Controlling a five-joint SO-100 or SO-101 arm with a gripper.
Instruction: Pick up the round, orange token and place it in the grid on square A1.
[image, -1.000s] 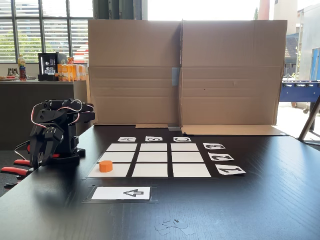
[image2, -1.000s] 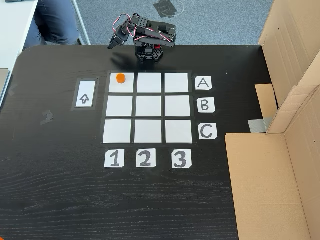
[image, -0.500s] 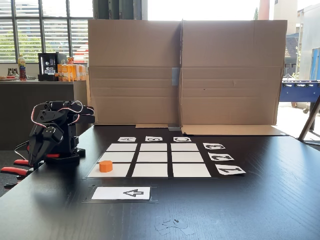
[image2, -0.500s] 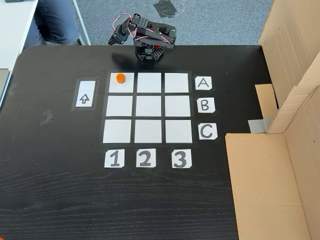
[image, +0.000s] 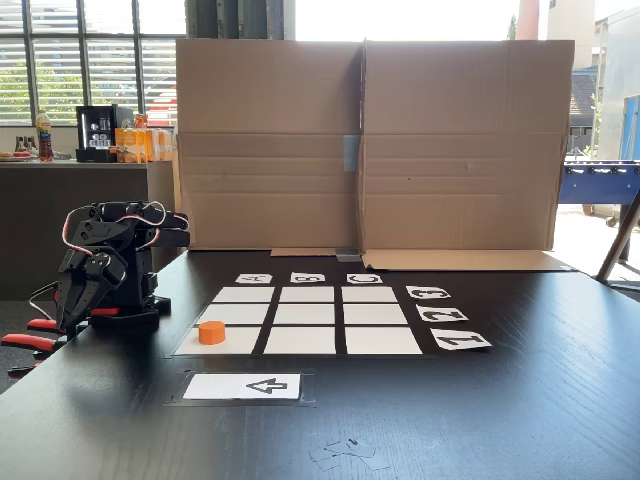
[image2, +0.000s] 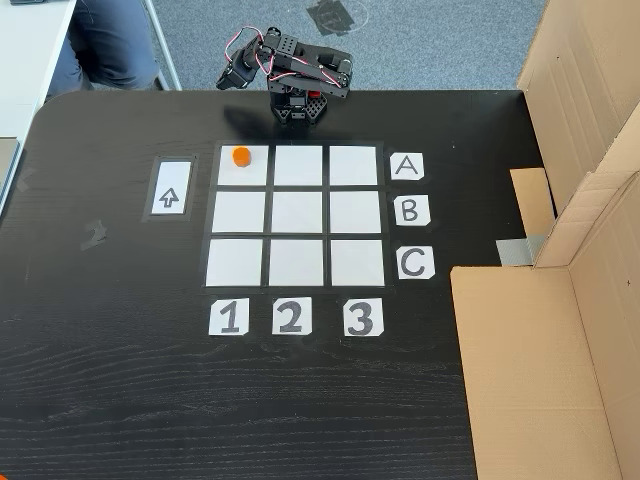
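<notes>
Token (image2: 241, 156) sits on square A1 (image2: 250, 170) of grid (image2: 297, 215) | gripper (image2: 228, 82) folded away, finger state unreadable | judgement: placement done; park arm clear

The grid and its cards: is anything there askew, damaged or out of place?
Mostly tidy. The token sits off-centre in square A1, near its far edge, and the label card C lies slightly crooked.

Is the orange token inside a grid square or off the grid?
Inside. The token sits flat on square A1, the grid corner cell shared by row A and column 1, near its upper edge.
</notes>
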